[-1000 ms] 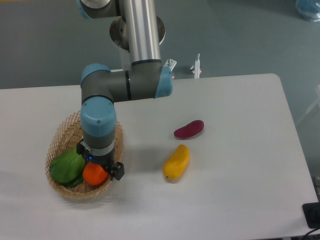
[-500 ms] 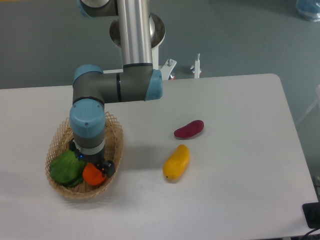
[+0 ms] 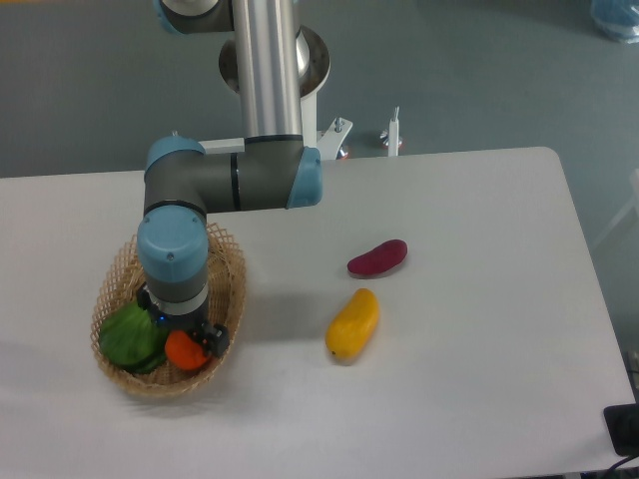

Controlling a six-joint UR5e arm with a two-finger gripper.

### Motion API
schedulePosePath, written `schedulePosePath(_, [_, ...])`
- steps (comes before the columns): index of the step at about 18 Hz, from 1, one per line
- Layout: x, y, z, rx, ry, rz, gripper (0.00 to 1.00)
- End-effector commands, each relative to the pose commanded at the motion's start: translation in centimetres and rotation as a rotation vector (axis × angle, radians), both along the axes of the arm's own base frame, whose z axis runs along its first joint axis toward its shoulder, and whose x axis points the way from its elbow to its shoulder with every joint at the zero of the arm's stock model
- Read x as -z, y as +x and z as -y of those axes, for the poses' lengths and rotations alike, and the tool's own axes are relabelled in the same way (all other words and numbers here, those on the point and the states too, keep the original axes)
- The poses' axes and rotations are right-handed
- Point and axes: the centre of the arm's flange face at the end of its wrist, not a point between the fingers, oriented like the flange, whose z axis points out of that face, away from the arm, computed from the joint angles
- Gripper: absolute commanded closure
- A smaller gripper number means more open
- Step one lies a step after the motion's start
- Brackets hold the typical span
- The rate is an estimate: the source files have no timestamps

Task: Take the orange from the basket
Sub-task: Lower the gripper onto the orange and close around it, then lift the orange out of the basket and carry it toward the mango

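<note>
The orange (image 3: 183, 351) lies in the near right part of the tan wicker basket (image 3: 112, 289), next to a green vegetable (image 3: 130, 336). My gripper (image 3: 190, 344) reaches straight down into the basket and sits right over the orange. One black finger (image 3: 214, 339) stands open by the orange's right side. The other finger is partly visible beside the green vegetable. The orange rests low in the basket and is partly covered by the gripper body.
A yellow mango-like fruit (image 3: 352, 323) and a purple-red oblong vegetable (image 3: 377, 257) lie on the white table (image 3: 479, 299) to the right of the basket. The arm's upright column (image 3: 270, 70) rises behind the basket.
The arm has shifted left and come down into the basket, so the gripper now sits lower around the orange. The orange has stayed in the basket. In the last half second little moved.
</note>
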Motion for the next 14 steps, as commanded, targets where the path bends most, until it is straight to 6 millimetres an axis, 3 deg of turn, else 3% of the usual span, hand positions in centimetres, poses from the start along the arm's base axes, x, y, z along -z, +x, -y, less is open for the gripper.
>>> schedulePosePath(2, [0.1, 0.0, 0.0, -0.011, -0.003, -0.003, 0.54])
schedulePosePath(4, [-0.3, -0.1, 0.0, -0.014, 0.002, -0.006, 0.59])
schedulePosePath(11, [-2.6, -0.1, 0.3, -0.01, 0.031, -0.019, 0.59])
schedulePosePath(14, [-4.9, -1.9, 1.1, -0.036, 0.066, -0.027, 0.59])
